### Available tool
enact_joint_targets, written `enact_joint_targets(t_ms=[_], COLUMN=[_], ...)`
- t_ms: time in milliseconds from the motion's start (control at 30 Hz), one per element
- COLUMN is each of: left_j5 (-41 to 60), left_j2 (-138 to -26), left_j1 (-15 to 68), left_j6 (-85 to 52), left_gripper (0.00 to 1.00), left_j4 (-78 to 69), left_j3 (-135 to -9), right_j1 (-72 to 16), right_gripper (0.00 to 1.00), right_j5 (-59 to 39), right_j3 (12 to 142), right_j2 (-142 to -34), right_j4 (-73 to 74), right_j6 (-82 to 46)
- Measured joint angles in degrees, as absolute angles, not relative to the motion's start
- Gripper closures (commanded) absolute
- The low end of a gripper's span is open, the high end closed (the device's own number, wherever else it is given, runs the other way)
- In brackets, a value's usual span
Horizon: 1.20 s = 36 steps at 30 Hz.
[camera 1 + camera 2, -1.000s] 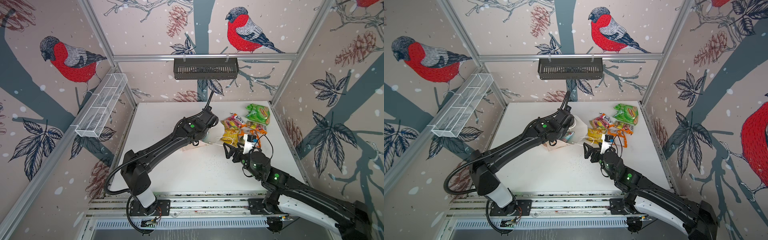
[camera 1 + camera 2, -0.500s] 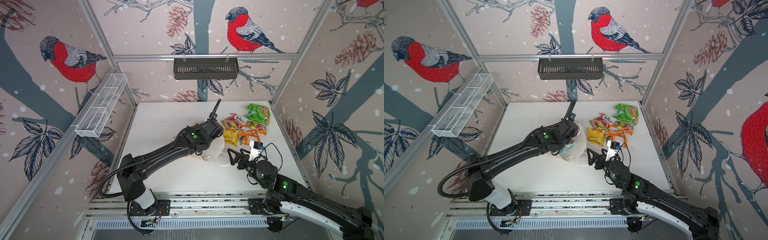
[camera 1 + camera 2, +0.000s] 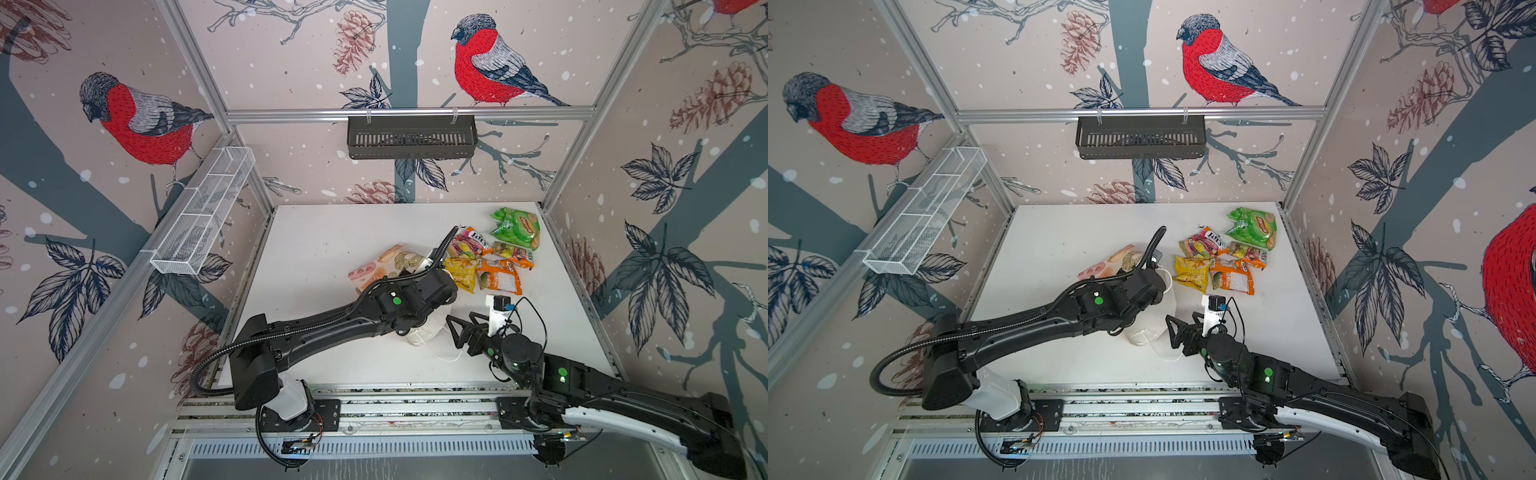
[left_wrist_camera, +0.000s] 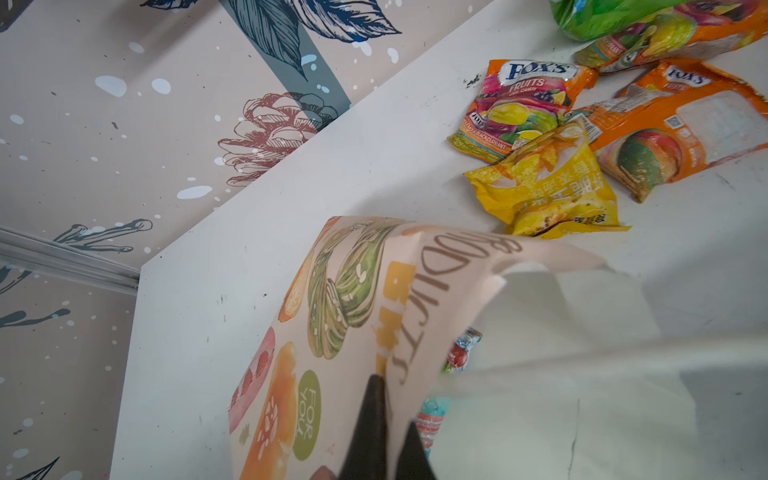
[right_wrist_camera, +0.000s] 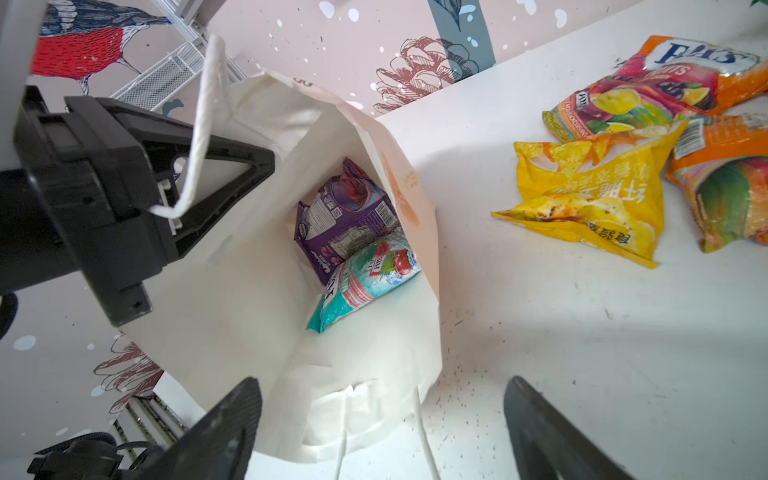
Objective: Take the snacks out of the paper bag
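Paper bag (image 5: 257, 291) mouth gapes just ahead of right gripper (image 5: 382, 382), jaws wide, empty. Left gripper (image 4: 390, 415) pinched shut on bag rim. Purple packet (image 5: 345, 216), teal packet (image 5: 365, 274) left inside, deep beyond right jaws. Green packet (image 3: 515, 228), yellow packet (image 5: 590, 199), orange packet (image 3: 498, 280), two more already out, off to jaws' side.

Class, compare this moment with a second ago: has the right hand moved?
Yes. The right hand has drawn back from the yellow packet, which has stayed put, toward the front rail.
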<state>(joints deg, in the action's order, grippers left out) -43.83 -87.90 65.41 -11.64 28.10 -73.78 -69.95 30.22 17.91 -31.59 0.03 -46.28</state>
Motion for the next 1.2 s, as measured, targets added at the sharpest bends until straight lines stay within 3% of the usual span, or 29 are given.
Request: enact_joint_targets(t_ms=[400, 700, 967, 1200], left_j5=[-42.33, -38.09, -29.71, -28.14], left_j2=[-86.94, -81.62, -71.37, -70.65], left_j1=[66.08, 65.84, 60.77, 59.35], left_j6=[-12.62, -10.85, -9.61, -8.56], left_gripper=[1.00, 1.00, 1.00, 1.00], left_j4=[22.50, 17.67, 13.54, 13.41], left_j3=[-69.69, -63.51, -54.59, -54.19], right_j1=[-74.70, -76.77, -77.91, -78.94], right_gripper=[0.27, 0.31, 0.32, 0.32], right_j5=[33.47, 34.70, 34.79, 33.50], right_j3=[14.20, 14.72, 18.74, 21.67], right_j2=[-37.74, -49.63, -59.59, -65.06], right_j4=[10.17, 19.03, 25.98, 28.86], right_j6=[-44.58, -41.47, -38.52, -35.59])
